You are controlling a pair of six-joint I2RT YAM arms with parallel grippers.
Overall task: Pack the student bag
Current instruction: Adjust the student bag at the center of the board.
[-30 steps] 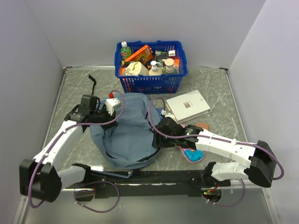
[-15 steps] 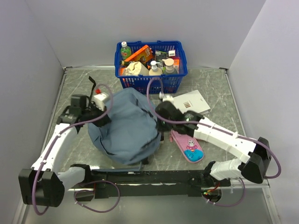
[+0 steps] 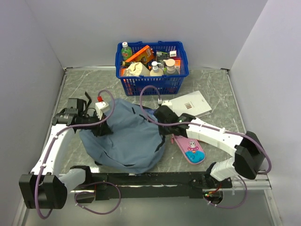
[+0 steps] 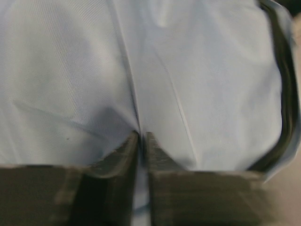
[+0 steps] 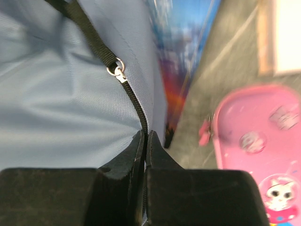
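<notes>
- Grey-blue fabric student bag (image 3: 127, 141) lies slumped on the marbled table (image 3: 216, 89), front-centre between the two arms and just in front of the blue basket (image 3: 151, 84).
- left gripper (image 3: 97, 126) is at the bag's left edge. In the wrist view its fingers (image 4: 117, 160) are pressed almost together on a raised fold of the cloth, and creases fan out from the pinch.
- A dark edge band (image 4: 287, 99) curves down the right side of that view. Can't tell whether it's zip or piping.
- right gripper (image 3: 161, 133) is at the bag's right edge. Its fingers (image 5: 123, 165) are closed tight on the black zip (image 5: 134, 101), which runs straight in between the tips.
- The silver zip puller (image 5: 116, 71) sits further up the same line, clear of the fingers, with black webbing (image 5: 87, 37) running on from it.
- Pink pencil case (image 3: 190, 149) lies flat on the table just right of the bag and close beside the right gripper. Contact with the bag is not clear.
- A flat, colourful printed item (image 5: 181, 52) pokes out from under the bag's right edge. Can't tell what it is.
- White flat box (image 3: 190, 104) lies behind the right arm, between basket and pencil case, partly covered by the arm.
- The basket is full of bottles and packets, with a white-capped green bottle (image 3: 125, 49) at its back left.
</notes>
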